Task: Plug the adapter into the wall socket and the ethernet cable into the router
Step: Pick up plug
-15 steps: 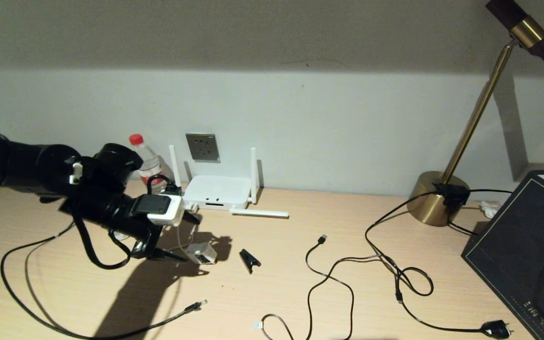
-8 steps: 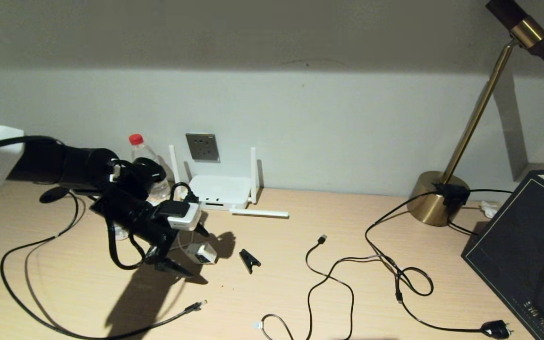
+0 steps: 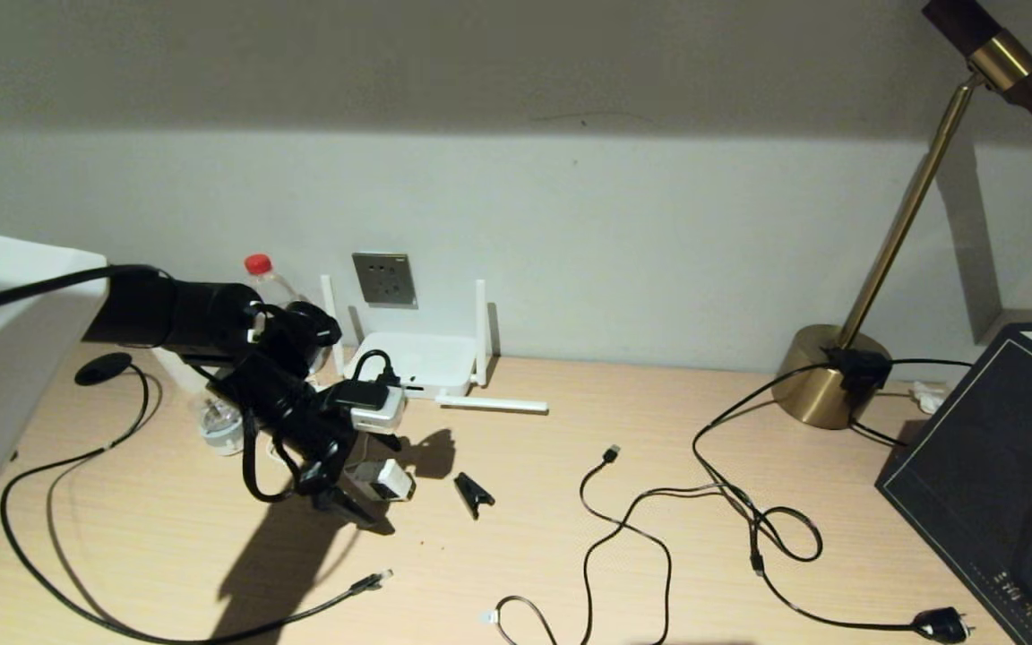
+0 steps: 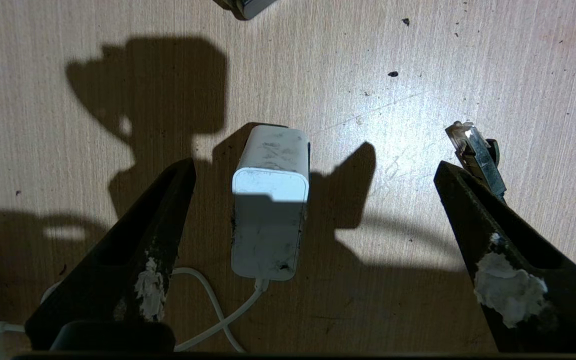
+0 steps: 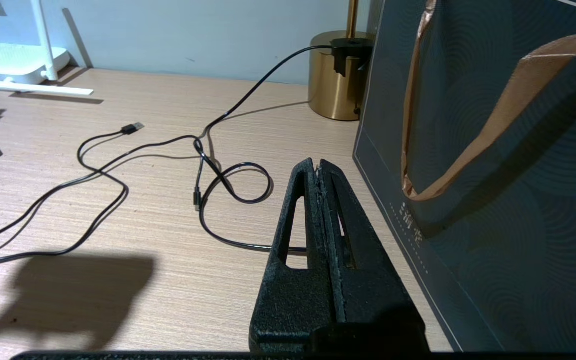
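The left gripper (image 4: 313, 175) hovers with its jaws wide apart and empty around the adapter (image 4: 269, 200), which lies on the desk (image 3: 659, 448) at about 6 o'clock from the router (image 3: 413, 363), so the grasping step is in hand, and next the fingers need to close squarely on its sides.

Counter (image 3: 677, 421) was light wood. Brass lamp (image 3: 829, 376) stood at the back right by the wall, a thin black cord clipped to its base. USB cable (image 3: 623, 520) snaked across the middle; a black plug (image 3: 941, 624) lay near the front edge. Dark bag (image 3: 991, 475) at far right. Small black clip (image 3: 473, 493) mid-counter. Red-capped bottle (image 3: 265, 278) stood back left.
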### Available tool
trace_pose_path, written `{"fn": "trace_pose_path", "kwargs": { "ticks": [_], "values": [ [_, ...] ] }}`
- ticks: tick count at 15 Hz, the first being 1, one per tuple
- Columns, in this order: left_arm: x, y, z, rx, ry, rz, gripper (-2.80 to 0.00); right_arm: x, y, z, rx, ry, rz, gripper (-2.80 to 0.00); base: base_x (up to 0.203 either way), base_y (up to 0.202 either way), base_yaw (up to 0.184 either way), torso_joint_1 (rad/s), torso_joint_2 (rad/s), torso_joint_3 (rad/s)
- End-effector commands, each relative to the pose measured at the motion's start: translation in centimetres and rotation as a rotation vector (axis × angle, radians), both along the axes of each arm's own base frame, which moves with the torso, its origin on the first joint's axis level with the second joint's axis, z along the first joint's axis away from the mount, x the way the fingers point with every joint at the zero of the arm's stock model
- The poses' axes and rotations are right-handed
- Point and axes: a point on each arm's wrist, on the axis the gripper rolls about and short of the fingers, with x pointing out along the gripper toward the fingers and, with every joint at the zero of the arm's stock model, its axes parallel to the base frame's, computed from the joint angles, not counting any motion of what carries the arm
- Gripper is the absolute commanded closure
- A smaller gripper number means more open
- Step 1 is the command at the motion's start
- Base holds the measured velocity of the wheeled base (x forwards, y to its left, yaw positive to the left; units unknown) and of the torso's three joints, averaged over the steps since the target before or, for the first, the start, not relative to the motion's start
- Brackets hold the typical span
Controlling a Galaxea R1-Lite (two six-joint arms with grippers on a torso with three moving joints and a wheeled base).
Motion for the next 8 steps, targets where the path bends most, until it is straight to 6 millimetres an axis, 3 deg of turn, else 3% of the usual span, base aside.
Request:
{"fn": "trace_pose_path", "kwargs": {
  "ticks": [1,8],
  "values": [
    [0.0,-0.2,0.0,0.016,-0.004,-0.005,-2.8,0.3,0.0,-1.0,-0.001,0.035,0.001,0.0,0.0,0.0,0.0,0.0,0.0,0.0],
    [1.4,-0.4,-0.7,0.058,-0.026,0.007,-2.8,0.3,0.0,-1.0,-0.001,0.035,0.001,0.0,0.0,0.0,0.0,0.0,0.0,0.0]
  ]
}}
